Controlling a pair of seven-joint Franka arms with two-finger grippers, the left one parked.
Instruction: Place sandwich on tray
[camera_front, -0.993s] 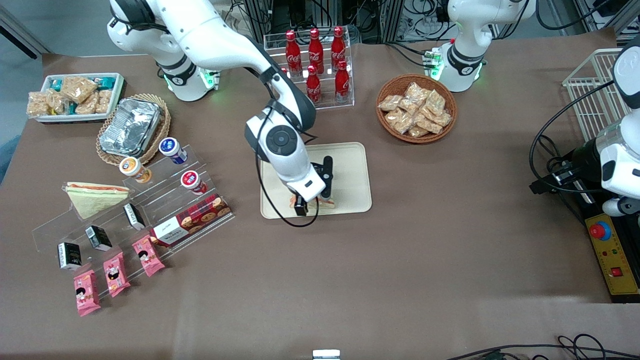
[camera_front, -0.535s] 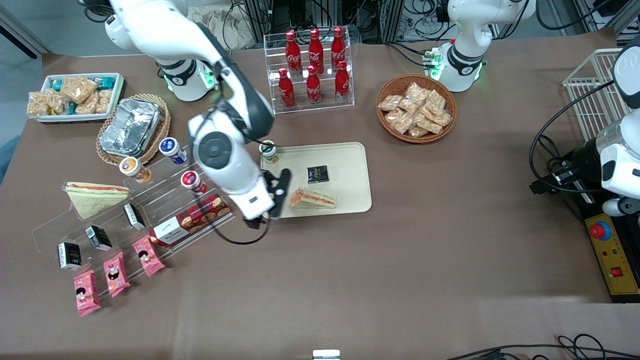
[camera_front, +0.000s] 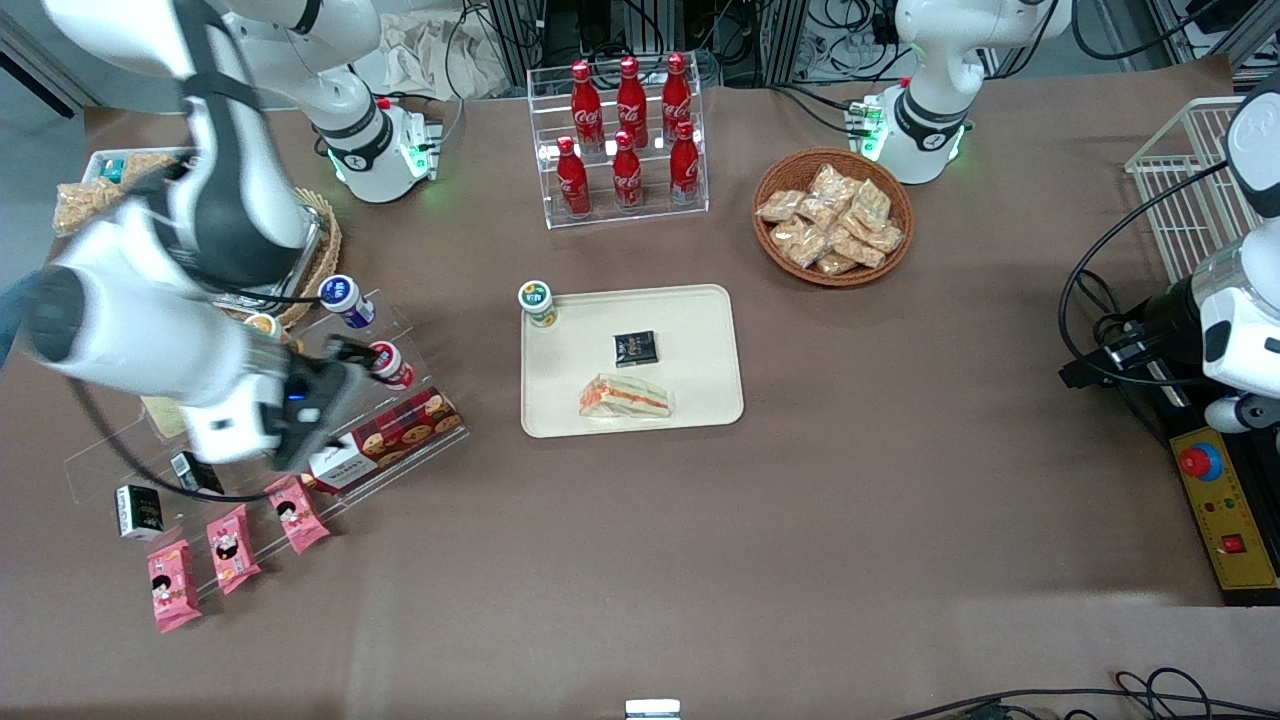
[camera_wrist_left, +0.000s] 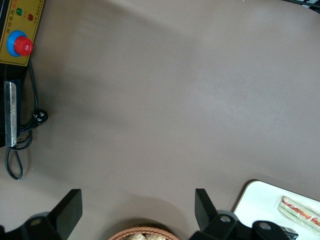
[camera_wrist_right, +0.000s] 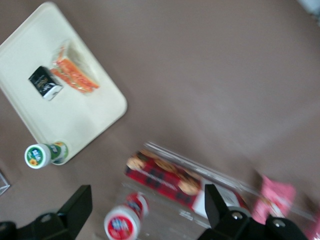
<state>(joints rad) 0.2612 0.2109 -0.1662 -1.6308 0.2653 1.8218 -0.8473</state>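
Wedge sandwich (camera_front: 625, 398) on flat tray (camera_front: 700, 350)

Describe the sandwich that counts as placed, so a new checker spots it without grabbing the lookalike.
Find the large flat cream-beige rectangular plastic tray mid-table. On it, nearer the front camera than the small black packet, lies the clear-wrapped triangular wedge sandwich. Its broad orange-red filling face sets it apart. The open tool hangs over the clear stepped display rack toward the working arm's end, holding nothing.
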